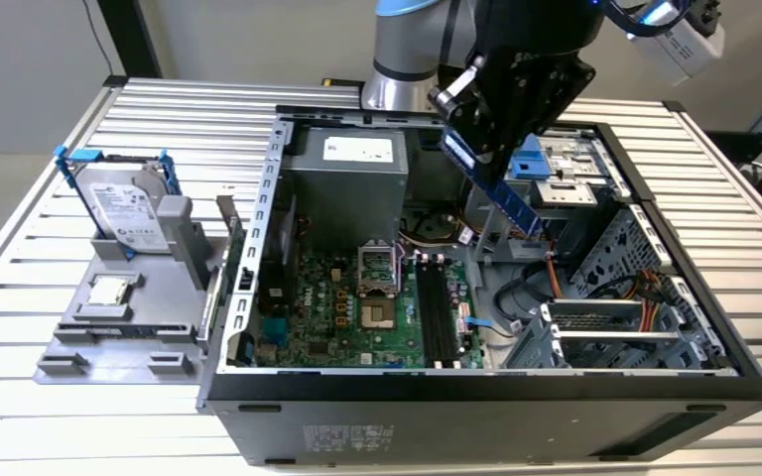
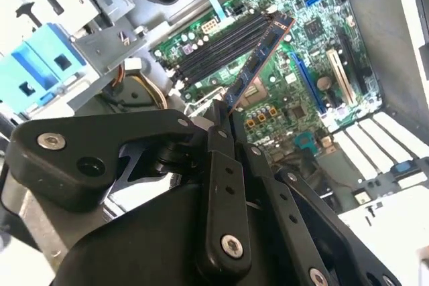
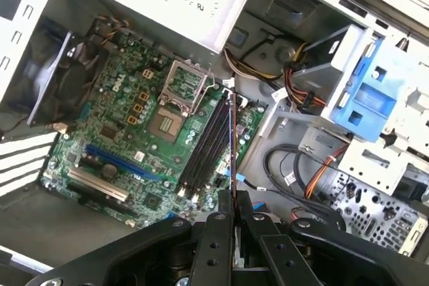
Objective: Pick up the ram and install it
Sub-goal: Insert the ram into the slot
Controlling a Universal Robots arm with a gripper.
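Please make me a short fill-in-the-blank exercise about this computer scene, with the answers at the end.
1. The gripper is ____ on the ram.
2. The motherboard's black slots are all ____.
3. The hard drive stands ____ the computer case, on the exterior view's left.
Missing words: shut; empty; outside.
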